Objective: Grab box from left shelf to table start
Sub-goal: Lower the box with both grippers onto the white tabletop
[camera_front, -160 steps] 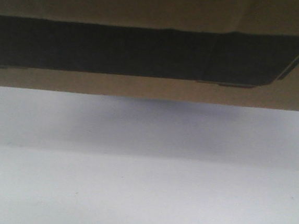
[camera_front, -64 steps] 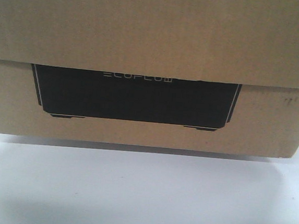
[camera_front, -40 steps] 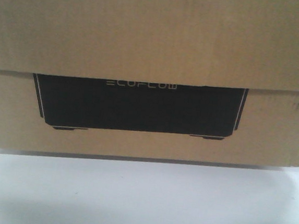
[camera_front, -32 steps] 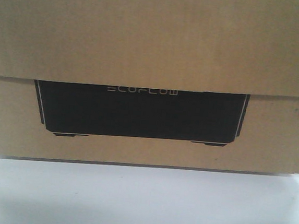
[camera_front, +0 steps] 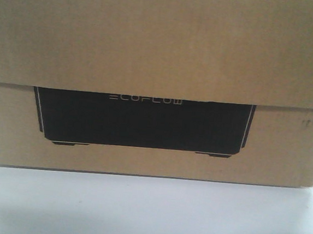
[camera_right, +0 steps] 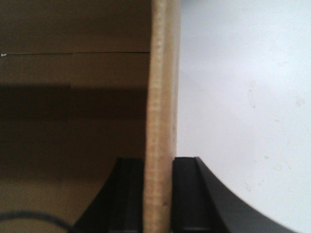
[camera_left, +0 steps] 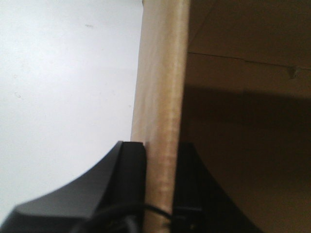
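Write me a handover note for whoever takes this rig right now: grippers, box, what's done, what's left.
Left gripper: shut on one upright wall of the large brown cardboard box with the black ECOFLOW panel.
Right gripper: shut on the opposite wall.
Box: over the plain white table; its bottom edge looks at or just above the surface, contact unclear.
Done: box is off the shelf and at the table.
Left: confirm it rests flat, open both grippers, withdraw.
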